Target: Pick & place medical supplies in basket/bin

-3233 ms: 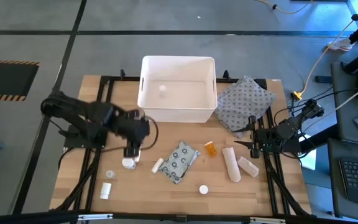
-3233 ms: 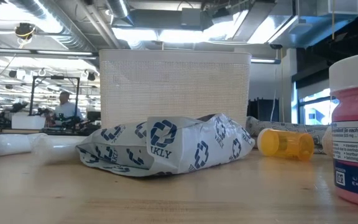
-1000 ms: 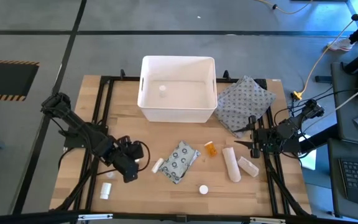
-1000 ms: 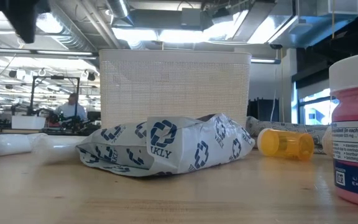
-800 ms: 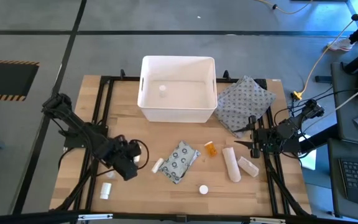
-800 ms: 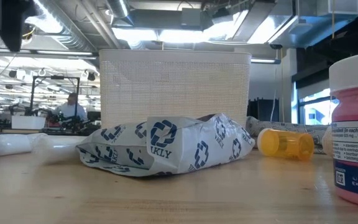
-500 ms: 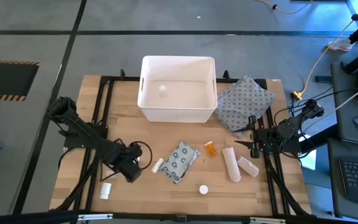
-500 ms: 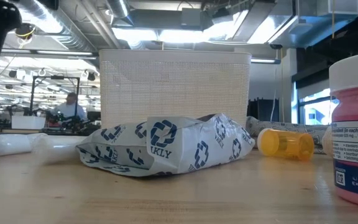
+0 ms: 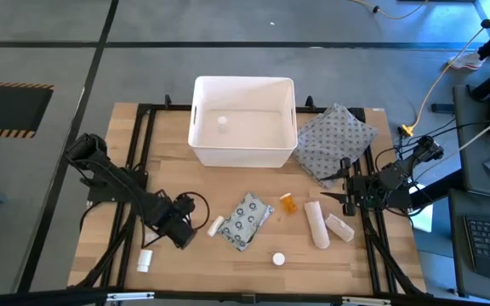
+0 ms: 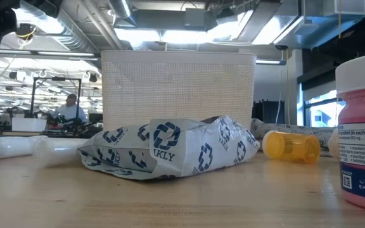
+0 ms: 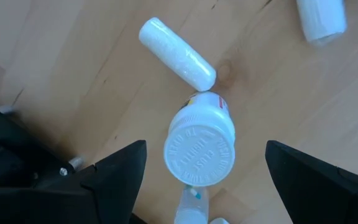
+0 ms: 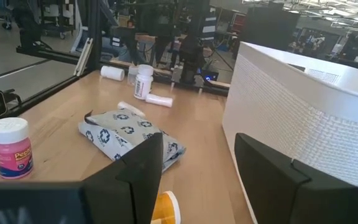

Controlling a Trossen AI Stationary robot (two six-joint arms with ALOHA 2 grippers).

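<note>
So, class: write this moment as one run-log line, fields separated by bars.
left gripper open over white pill bottle | right gripper open, waiting at right edge | bin holds one small white item

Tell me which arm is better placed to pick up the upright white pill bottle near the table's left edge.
Left. The left gripper hangs right over the white pill bottle, jaws open on either side of its cap. The right gripper waits at the table's right edge, beyond the dotted packet.

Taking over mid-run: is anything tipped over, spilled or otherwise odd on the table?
Nothing spilled or damaged. The small orange pill bottle lies on its side beside the crumpled grey dotted packet. The white rectangular plastic tub holds only one tiny white item.
</note>
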